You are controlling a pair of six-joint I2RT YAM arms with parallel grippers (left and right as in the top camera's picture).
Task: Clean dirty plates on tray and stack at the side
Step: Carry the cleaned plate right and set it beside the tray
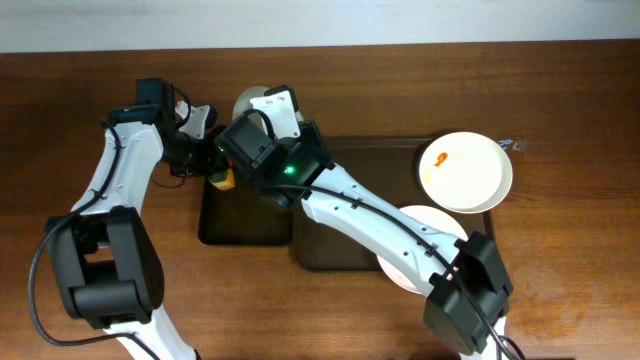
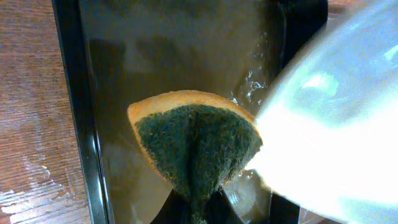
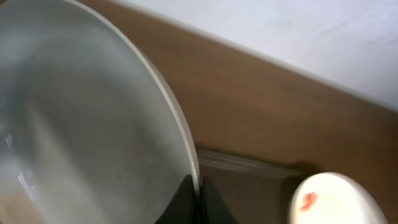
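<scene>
My right gripper [image 3: 198, 191] is shut on the rim of a white plate [image 3: 87, 124], held tilted over the small black tray [image 2: 87, 124]. In the overhead view this plate [image 1: 250, 100] shows only partly behind the right gripper [image 1: 264, 108]. My left gripper [image 2: 199, 210] is shut on a yellow-and-green sponge [image 2: 199, 143], whose green face meets the held plate's edge [image 2: 336, 124]. A second plate [image 1: 465, 172] with an orange-red smear rests on the right end of the dark-brown tray [image 1: 370, 160]. A third plate [image 1: 420, 255] lies at the tray's front, partly under the right arm.
The black tray [image 1: 240, 225] sits left of the brown tray, its floor wet and shiny. The right arm [image 1: 380, 215] stretches diagonally across the brown tray. Bare wooden table [image 1: 560, 280] surrounds both trays.
</scene>
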